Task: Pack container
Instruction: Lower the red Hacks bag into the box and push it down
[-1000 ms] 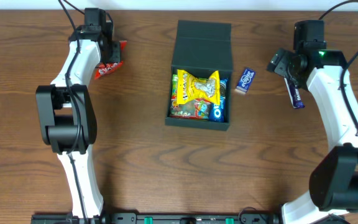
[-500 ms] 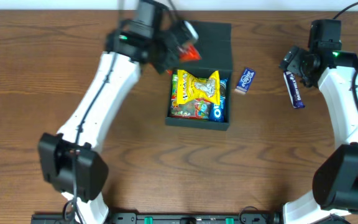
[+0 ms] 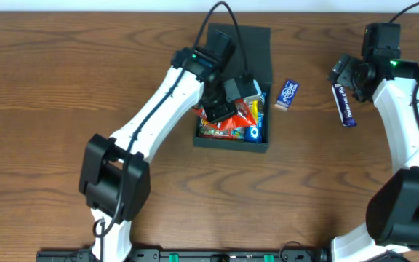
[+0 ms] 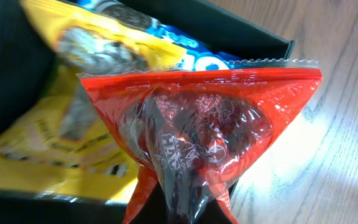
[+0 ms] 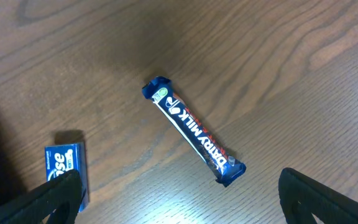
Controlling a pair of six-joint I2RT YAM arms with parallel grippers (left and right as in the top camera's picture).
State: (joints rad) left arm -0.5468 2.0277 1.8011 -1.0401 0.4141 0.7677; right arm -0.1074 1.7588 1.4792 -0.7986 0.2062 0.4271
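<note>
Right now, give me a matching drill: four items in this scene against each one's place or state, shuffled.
Items:
1 red packet
2 Dairy Milk bar
3 small blue packet
4 container

States:
A open, partly filled
B on the table by the open right claw
C pinched in the left claw over the container
D on the table between container and bar

Pairs: 1-C; 2-B; 3-D; 4-A

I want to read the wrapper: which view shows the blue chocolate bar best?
Right wrist: the chocolate bar lies whole and large, lettering readable. Overhead shows the bar small, its lettering illegible. The left wrist view misses it.
</note>
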